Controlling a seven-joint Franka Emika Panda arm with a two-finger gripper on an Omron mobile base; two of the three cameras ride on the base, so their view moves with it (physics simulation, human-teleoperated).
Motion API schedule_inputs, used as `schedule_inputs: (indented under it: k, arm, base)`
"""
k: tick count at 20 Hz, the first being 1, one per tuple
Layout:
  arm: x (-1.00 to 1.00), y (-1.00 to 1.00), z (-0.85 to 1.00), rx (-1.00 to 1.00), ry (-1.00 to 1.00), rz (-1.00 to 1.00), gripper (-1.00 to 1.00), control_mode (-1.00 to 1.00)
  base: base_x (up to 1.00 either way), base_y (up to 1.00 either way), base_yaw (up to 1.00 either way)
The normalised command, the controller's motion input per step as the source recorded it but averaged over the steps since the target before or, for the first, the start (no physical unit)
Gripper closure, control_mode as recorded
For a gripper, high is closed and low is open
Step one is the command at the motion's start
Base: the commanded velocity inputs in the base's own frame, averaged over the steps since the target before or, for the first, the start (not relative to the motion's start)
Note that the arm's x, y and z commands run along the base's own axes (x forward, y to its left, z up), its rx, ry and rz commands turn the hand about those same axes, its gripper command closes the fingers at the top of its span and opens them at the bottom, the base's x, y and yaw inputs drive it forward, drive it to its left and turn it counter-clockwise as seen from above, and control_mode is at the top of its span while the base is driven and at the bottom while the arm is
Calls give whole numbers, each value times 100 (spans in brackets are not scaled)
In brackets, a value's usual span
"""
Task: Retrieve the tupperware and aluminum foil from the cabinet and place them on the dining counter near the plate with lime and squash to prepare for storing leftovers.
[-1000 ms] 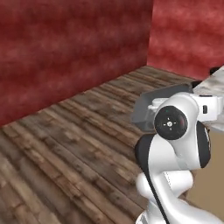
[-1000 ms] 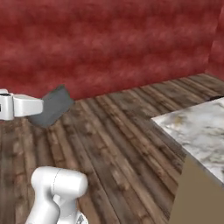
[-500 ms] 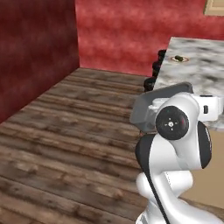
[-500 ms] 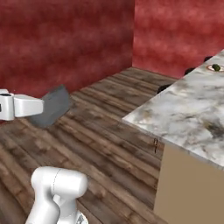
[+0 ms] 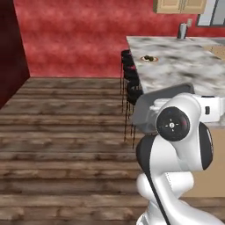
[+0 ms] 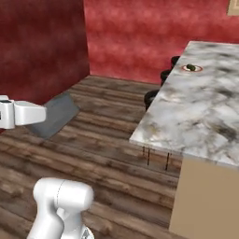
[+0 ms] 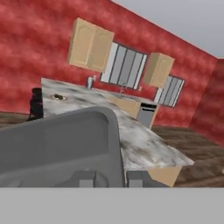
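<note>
In the hand view, the dark grey rectangular plastic tupperware tub with rounded corners (image 7: 61,144) fills the lower left of the frame, its low wall running down to the pincer (image 7: 111,178) at the bottom centre, whose two small dark tips are closed tight on the tub's rim. Just right of the tub's upper corner the long grey-white marbled dining worktop (image 7: 131,131) stretches from the middle left toward the lower right, with the small round pale plate (image 7: 58,97) near its far left end. In the left base view the wooden plank floor (image 5: 61,132) takes the left half; the black round stools (image 5: 131,79) stand in a row at centre, touching the worktop's edge, and the tub (image 5: 151,107) sits tilted at centre right, partly behind the white arm (image 5: 180,132). The plate with dark food pieces (image 5: 149,58) lies at upper centre right on the marbled slab (image 5: 184,66), well apart from the tub. In the right base view the tub (image 6: 56,114) hangs tilted at middle left, above the floor, while the worktop (image 6: 200,112) occupies the right half and the plate (image 6: 191,68) rests at upper right.
</note>
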Motion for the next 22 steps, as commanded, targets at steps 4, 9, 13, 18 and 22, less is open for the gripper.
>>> schedule_inputs:
  k: [4, 9, 13, 18, 22]
  arm:
    - [0, 0, 0, 0, 0, 0, 100, 100]
    - [0, 0, 0, 0, 0, 0, 100, 100]
    - [0, 0, 0, 0, 0, 0, 100, 100]
    - [0, 0, 0, 0, 0, 0, 100, 100]
    - [0, 0, 0, 0, 0, 0, 100, 100]
  base:
    - [83, 93, -49]
    - [84, 83, -53]
    - [79, 83, -54]
    - [78, 84, -54]
    - [77, 84, -54]
